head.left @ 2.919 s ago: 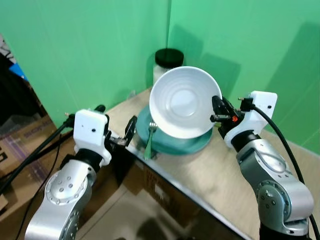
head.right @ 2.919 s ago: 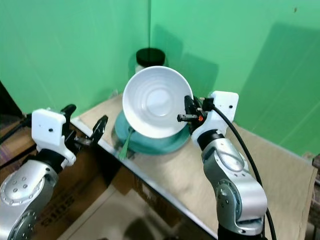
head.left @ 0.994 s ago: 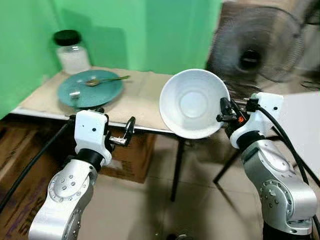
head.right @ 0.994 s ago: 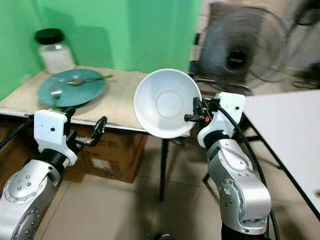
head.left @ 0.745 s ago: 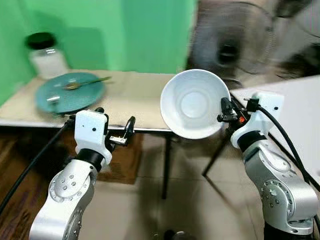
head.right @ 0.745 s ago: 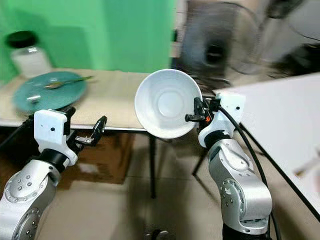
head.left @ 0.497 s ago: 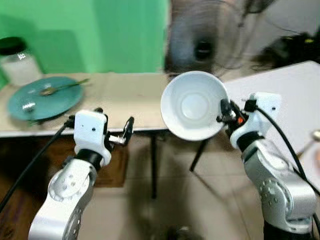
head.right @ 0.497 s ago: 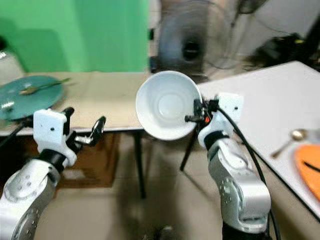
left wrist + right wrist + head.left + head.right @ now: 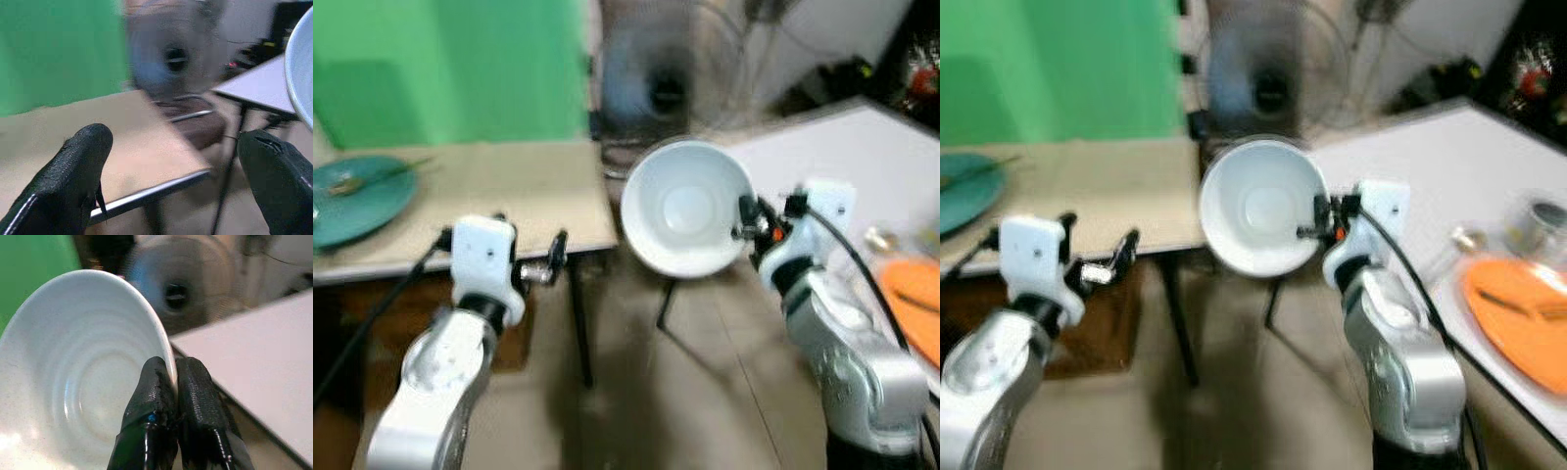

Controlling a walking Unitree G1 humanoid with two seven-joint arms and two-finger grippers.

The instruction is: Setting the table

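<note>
Right end effector [image 9: 1316,221] pinches the white bowl [image 9: 1258,207] rim; left end effector [image 9: 555,257] is spread, empty.

One white bowl [image 9: 686,208], two plates (teal [image 9: 357,199], orange [image 9: 1520,319]), one fan [image 9: 1268,83].

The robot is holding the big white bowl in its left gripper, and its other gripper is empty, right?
Not quite. The white bowl is in the right gripper, pinched by its rim, as the right wrist view shows. The left gripper is the empty, open one.
</note>
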